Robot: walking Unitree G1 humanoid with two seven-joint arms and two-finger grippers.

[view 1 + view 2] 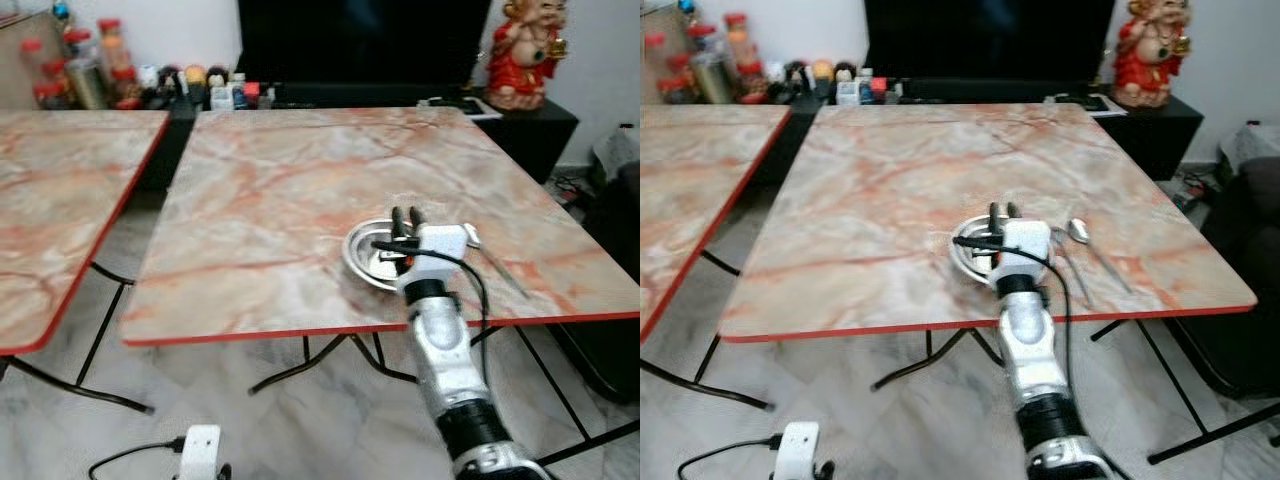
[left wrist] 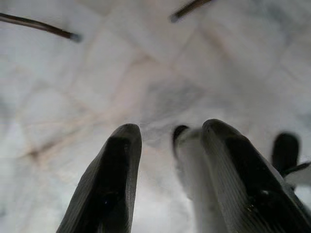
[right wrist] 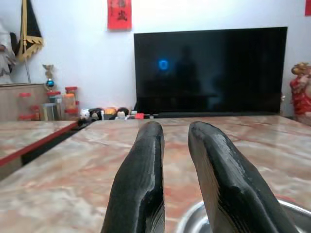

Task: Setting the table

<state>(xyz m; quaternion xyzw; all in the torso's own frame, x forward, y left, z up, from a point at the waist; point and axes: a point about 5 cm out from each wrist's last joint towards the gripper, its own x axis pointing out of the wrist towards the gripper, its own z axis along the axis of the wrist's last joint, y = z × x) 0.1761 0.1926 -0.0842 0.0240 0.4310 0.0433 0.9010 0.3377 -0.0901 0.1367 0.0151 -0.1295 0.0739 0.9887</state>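
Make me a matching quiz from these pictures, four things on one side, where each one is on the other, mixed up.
Things:
1. metal bowl
2. spoon
3. red figurine
4. jars with red lids

Places:
A. on the black cabinet, right of the television
B. far left, against the wall
C. on the table, under the right gripper
D. on the table, right of the bowl

Pairs: 1-C, 2-D, 3-A, 4-B

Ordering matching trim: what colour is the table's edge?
Red, around the marbled table; clearest in the right eye view.
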